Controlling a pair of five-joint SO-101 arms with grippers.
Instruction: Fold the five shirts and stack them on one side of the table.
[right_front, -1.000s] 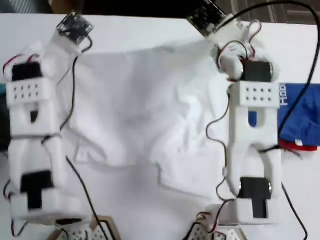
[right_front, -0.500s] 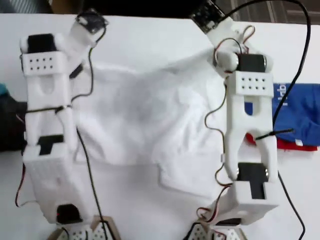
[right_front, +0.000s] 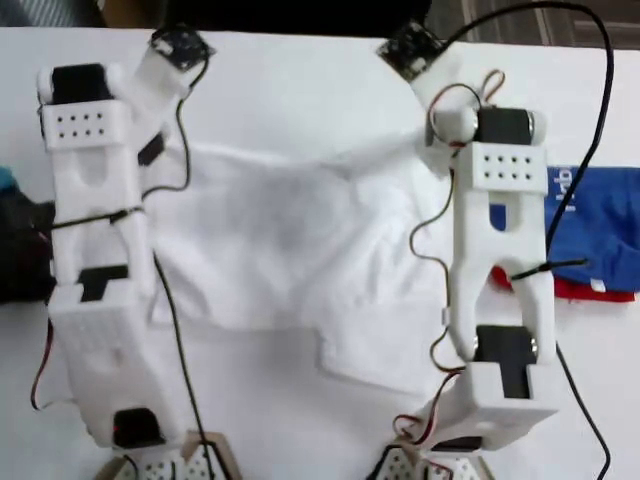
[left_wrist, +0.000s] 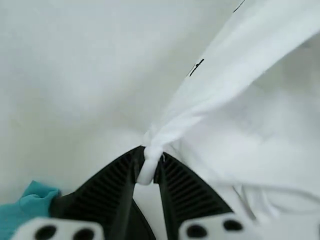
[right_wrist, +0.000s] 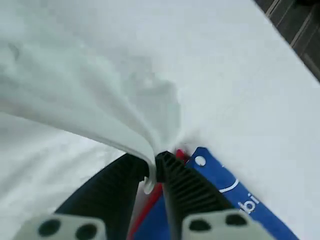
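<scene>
Left gripper (left_wrist: 148, 167): your black jaws are pinched tight on a bunched corner of the white shirt (left_wrist: 240, 115), and the cloth rises from them in a twisted peak.
Right gripper (right_wrist: 151, 175): you have it clamped on a fold at the same shirt's edge (a thin lip of cloth pokes out below the jaws).
White shirt: in the high view it lies spread and wrinkled mid-table between your two arms, its two far corners drawn toward the grippers.
Blue shirt (right_front: 600, 215): it sits on the outer side of your right arm, close beside the right gripper, with a red garment (right_front: 590, 290) touching its near edge.
Teal cloth (left_wrist: 32, 200): it lies at the table's edge outside your left arm, next to a dark cloth (right_front: 20, 250).
Table (right_front: 300, 90): a white top carries everything.
</scene>
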